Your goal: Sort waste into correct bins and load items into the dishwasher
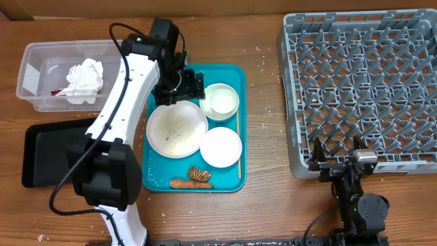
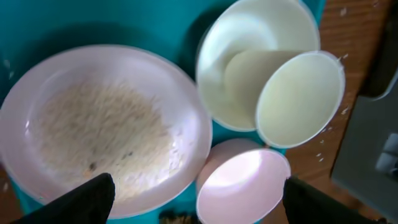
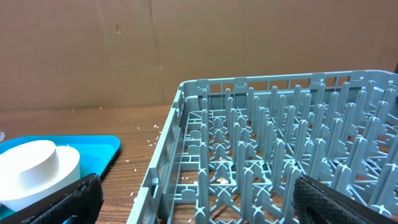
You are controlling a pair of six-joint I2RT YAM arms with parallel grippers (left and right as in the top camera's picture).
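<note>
The left gripper (image 2: 196,200) hung over the teal tray (image 1: 232,75), its jaws spread wide and holding nothing. The smaller white dish (image 2: 242,183) sat in line with the gap between the fingertips. The round white plate (image 2: 99,124), dusted with rice grains (image 2: 106,134), lay off to one side, and the white bowl (image 2: 261,74) sat beyond the dish. The carrot piece (image 1: 181,183) and brown lump (image 1: 199,175) lay well apart from those jaws. The crumpled tissue (image 1: 83,78) sat in the clear tub (image 1: 34,61). The right gripper (image 3: 205,202) was likewise released and empty, with the grey dish rack (image 3: 261,162) just ahead of its jaws.
</note>
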